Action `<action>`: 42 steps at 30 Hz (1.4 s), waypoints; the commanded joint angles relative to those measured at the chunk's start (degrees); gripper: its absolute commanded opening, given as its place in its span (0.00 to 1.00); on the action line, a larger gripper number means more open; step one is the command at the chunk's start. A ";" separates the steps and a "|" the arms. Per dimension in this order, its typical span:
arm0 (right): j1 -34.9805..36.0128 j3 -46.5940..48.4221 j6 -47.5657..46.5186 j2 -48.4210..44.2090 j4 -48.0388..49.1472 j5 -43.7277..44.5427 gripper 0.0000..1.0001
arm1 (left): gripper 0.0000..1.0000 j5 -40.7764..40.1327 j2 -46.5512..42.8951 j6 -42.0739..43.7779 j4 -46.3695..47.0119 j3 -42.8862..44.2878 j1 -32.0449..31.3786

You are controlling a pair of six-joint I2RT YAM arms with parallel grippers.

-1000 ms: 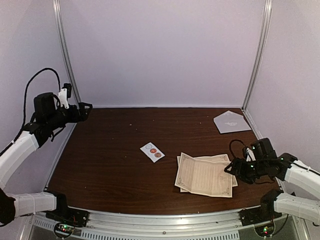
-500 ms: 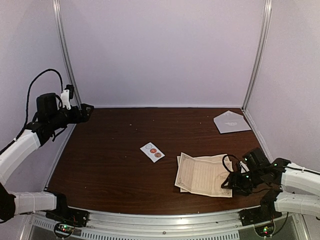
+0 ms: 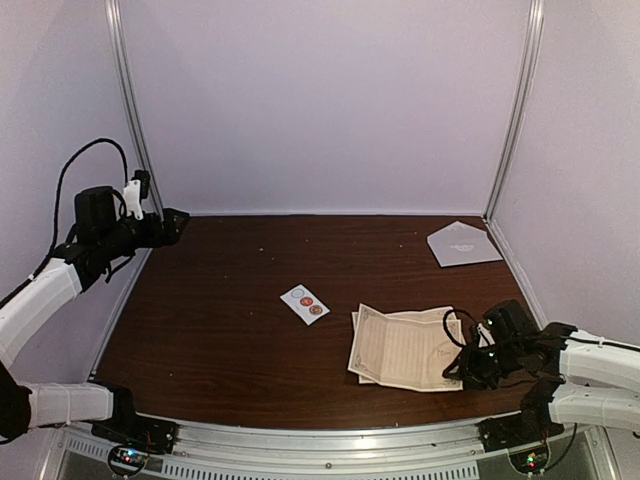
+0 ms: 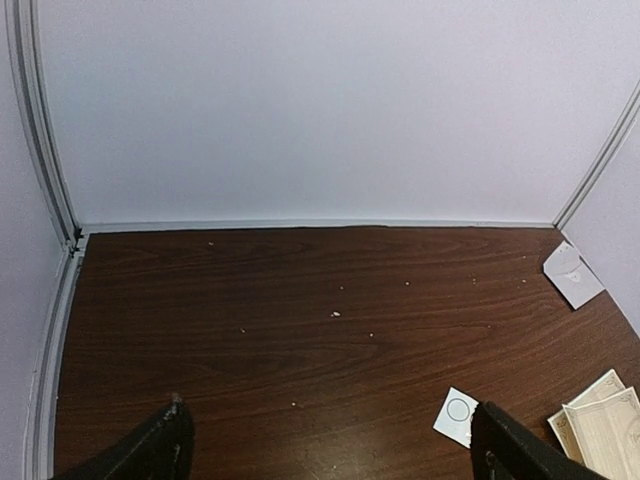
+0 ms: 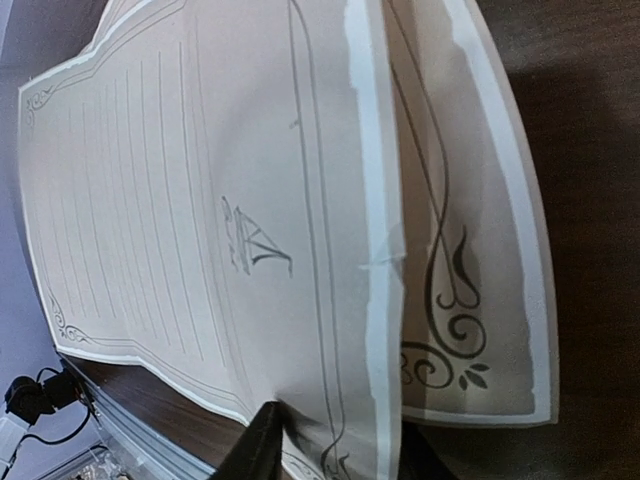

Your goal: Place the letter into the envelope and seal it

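The letter (image 3: 405,348) lay on the near right part of the table (image 3: 220,320), a cream lined sheet overlapping a second one beneath it. Over the last second its right edge had pulled in a little and looked slightly ruffled where the right gripper (image 3: 463,366) had come to it.

That gripper had been hovering just off the paper's right side. It had since dropped low and pressed in at the near right corner, its jaws narrowing as it went. From its own wrist camera one dark finger (image 5: 262,445) sat at the top sheet's border with the paper filling the view. Whether the jaws had actually pinched the sheet, or only closed partway around its edge, I could not tell.

I took this as the start of the pick-up, the first real step of the job. If the pinch caught both sheets or only creased the corner, it would need another try.

The envelope (image 3: 463,243) lay well apart in the far right corner, untouched, and the sticker strip (image 3: 305,303) sat mid-table to the left of the letter. The left gripper (image 3: 172,222) hung high by the left wall, jaws spread wide and holding nothing — it had hardly stirred.
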 commanded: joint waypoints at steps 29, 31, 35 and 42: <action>0.53 35.87 -19.02 16.72 -4.50 5.52 0.00 | 0.98 -1.29 -2.75 0.15 3.99 -0.39 0.19; 0.60 38.80 -22.18 20.36 -1.42 4.39 0.00 | 0.98 1.91 -2.46 0.19 5.84 -1.70 0.12; 1.15 46.06 -29.69 27.55 2.62 3.58 0.00 | 0.97 2.93 -0.76 -2.70 6.88 -1.38 -0.14; 5.21 68.22 -43.62 44.09 -4.12 -4.48 0.00 | 0.97 7.23 4.74 -0.90 10.77 6.75 -12.16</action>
